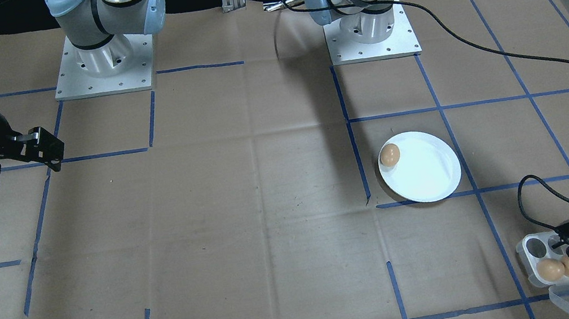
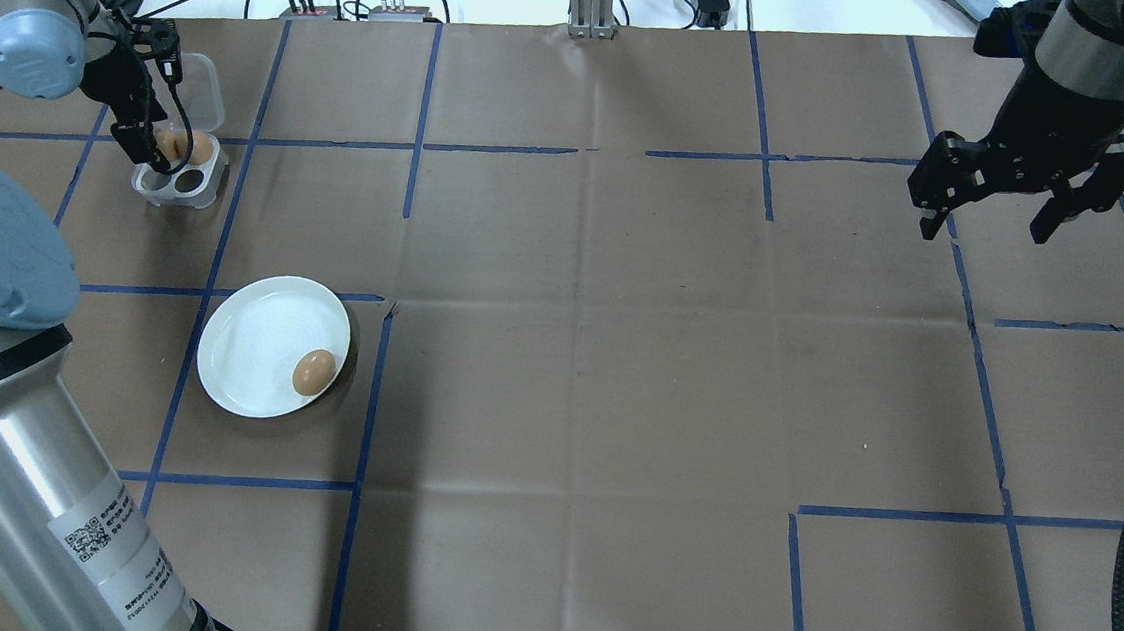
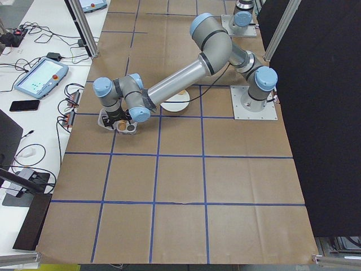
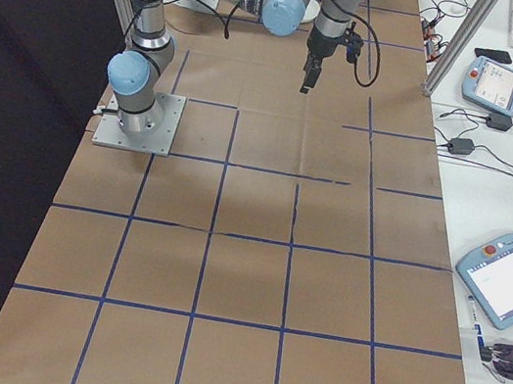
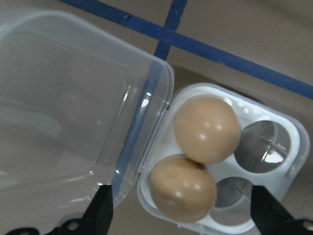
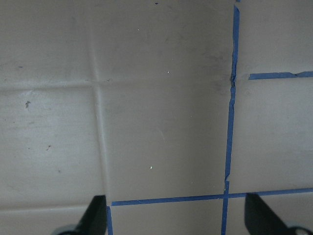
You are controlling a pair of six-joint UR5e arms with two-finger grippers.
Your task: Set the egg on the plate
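Overhead exterior showed the left gripper [image 2: 155, 155] poised over the clear egg tray [image 2: 180, 177], its jaws spread and holding nothing. One egg on the plate [image 2: 314, 372] already lay near the rim of the white plate [image 2: 250, 331], which sat on the brown paper well apart from the tray. The left wrist camera looked straight down on two tray eggs touching each other, the nearer egg [image 5: 183, 188] and the farther egg [image 5: 208, 129], with two empty cups beside them and the fingertips [image 5: 103, 211] wide at the bottom corners of the frame.

The step in hand appeared to be the reach for another egg. The next move probably called for lowering the open jaws around one egg, most likely the nearer one, and closing gently enough not to crack it.

Because the eggs touched, a finger would have little room between them and might nudge the neighbour. The tray's open lid [image 5: 63, 112] lay flat beside the cups and could catch a finger. The right gripper [image 2: 1023, 196] hung open and empty far across the table, clear of the work.
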